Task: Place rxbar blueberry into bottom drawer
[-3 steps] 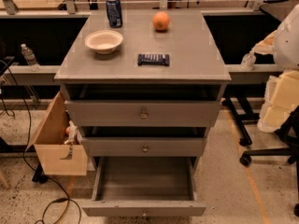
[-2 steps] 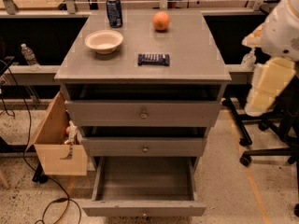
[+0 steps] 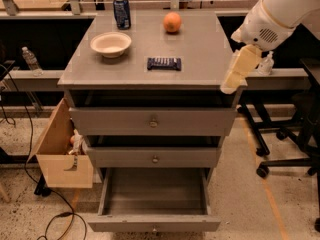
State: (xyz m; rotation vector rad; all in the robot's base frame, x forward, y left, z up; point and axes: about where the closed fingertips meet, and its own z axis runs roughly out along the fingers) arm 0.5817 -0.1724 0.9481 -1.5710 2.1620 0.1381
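The snack bar [image 3: 164, 63] in its dark blue wrapper is seen lying flat on the grey cabinet top [image 3: 210, 49], near the middle and slightly toward the front edge. A pale bowl [image 3: 111, 44] is set to its left, a blue soda can [image 3: 121, 12] stands at the back left of the top, and an orange [image 3: 172, 22] rests at the far side, right of the can.

The gripper [image 3: 231, 84] is held at the cabinet's near right corner, pointing down and to the left, well apart from the bar. It is open, and nothing is seen in its grasp.

The bottom drawer [image 3: 155, 223] is pulled far out toward the viewer, and its grey floor is bare. The two drawers above it, the top drawer [image 3: 152, 121] and the middle drawer [image 3: 155, 158], are pushed in much further, each showing a round knob.

A tan wooden box [image 3: 60, 154] is tilted against the cabinet's left side, and a water bottle [image 3: 31, 60] stands further left.
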